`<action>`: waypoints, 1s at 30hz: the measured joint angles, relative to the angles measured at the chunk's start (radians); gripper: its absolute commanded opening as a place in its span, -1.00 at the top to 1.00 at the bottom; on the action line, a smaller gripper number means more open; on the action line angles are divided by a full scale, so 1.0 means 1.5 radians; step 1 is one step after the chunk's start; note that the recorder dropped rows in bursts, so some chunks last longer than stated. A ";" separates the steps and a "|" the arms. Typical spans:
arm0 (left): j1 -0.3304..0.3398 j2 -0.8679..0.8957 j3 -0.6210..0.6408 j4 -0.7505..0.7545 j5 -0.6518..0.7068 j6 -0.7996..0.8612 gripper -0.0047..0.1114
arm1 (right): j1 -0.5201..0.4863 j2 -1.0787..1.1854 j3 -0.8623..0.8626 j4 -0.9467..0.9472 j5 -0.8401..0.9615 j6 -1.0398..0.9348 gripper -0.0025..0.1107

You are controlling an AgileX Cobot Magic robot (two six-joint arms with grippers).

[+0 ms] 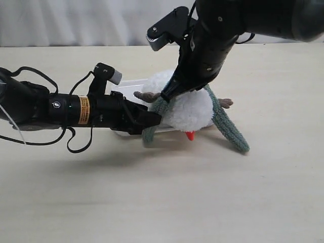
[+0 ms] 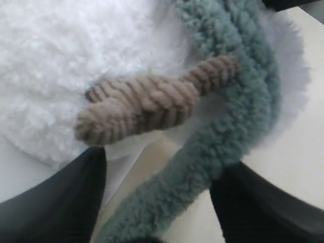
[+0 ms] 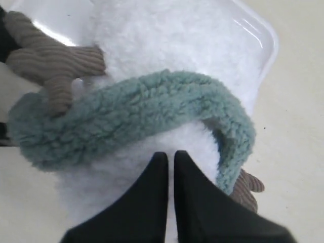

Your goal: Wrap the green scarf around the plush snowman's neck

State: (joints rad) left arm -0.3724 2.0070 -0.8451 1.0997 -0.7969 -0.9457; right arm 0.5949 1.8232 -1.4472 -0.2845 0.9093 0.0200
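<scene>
Though within the left claw's (image 2: 164,169) wide gap, green scarf (image 2: 243,101) slack.

Camera side of the plush snowman (image 1: 190,111): bare table (image 1: 162,202), wide open to any approach.
Left-arm side of the snowman: blocked low down by the left gripper (image 1: 154,120), its jaws apart on either side of the green scarf (image 1: 230,129).
Above the snowman: taken by the right gripper (image 1: 167,95), tips together against the white fluff, its arm slanting overhead.
Right-arm side of the snowman: a scarf end trails across the table, with free room beyond it.
Under the snowman: tray (image 3: 264,45) rim, a low lip.
Far side of the snowman: open strip of table.
</scene>
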 measured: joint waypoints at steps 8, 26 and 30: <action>0.017 0.000 0.000 0.030 -0.001 -0.015 -0.11 | -0.023 -0.009 -0.073 0.019 0.004 0.008 0.58; 0.161 -0.124 0.000 0.247 -0.141 -0.175 -0.11 | 0.059 -0.082 0.157 -0.081 -0.033 -0.228 -0.34; 0.170 -0.124 0.000 0.251 -0.145 -0.194 -0.11 | 0.062 -0.039 0.159 -0.224 -0.081 -0.128 -0.33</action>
State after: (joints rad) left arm -0.1168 1.8213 -0.8451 1.4765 -1.0150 -1.2366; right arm 0.6879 1.7647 -1.2081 -0.6203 0.7874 -0.1726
